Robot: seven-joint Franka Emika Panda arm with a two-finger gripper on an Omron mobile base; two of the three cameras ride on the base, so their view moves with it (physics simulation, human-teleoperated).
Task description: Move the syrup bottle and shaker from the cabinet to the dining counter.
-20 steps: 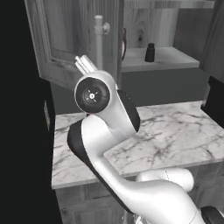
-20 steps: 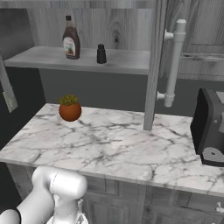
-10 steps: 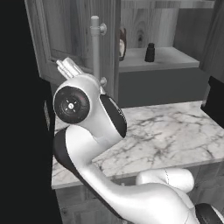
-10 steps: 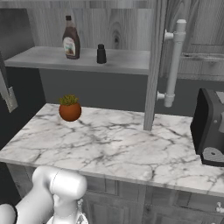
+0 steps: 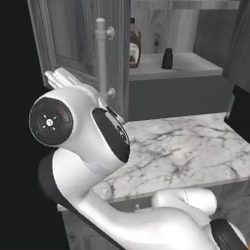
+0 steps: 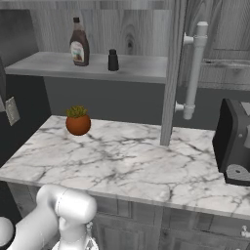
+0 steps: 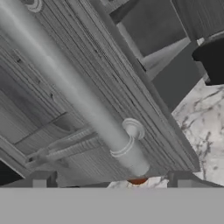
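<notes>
On cabinet [image 6: 176, 73] shelf [image 6: 141, 73]: syrup [image 6: 78, 42] left of shaker [image 6: 113, 60], apart. Jaws [image 7: 109, 179] wide open, empty, by door handle [image 7: 78, 98].

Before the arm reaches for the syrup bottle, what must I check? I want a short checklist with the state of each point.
1. Cabinet doors open: ok.
2. Syrup bottle upright on the shelf: ok.
3. Shaker upright, apart from the bottle: ok.
4. Gripper open and empty: ok.
5. Gripper away from the door handle: not ok, handle is very close before it.
6. Dining counter free for placing: cannot tell.
</notes>
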